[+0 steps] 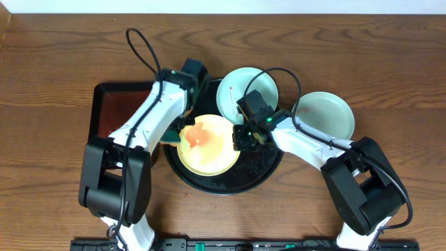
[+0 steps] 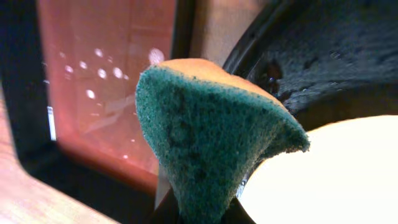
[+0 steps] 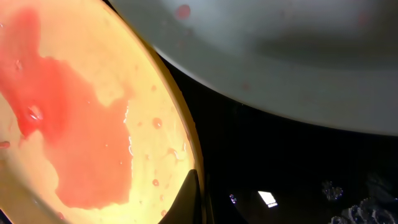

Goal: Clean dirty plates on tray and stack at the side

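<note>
Green sponge (image 2: 205, 143), clamped in the left gripper (image 1: 176, 132), can push the smeared yellow plate (image 1: 209, 159) across the tray (image 1: 223, 189) if the closed right gripper (image 1: 244, 132) slips off its rim.

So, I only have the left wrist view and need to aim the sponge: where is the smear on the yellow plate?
Observer: The smear runs from the middle of the yellow plate toward its left edge, right beside the sponge.
Operator: Is the plate held steady?
Observer: Yes, the right hand is shut on its right rim.
Operator: Any other plate on the tray?
Observer: One mint plate, at the far rim of the tray.
</note>
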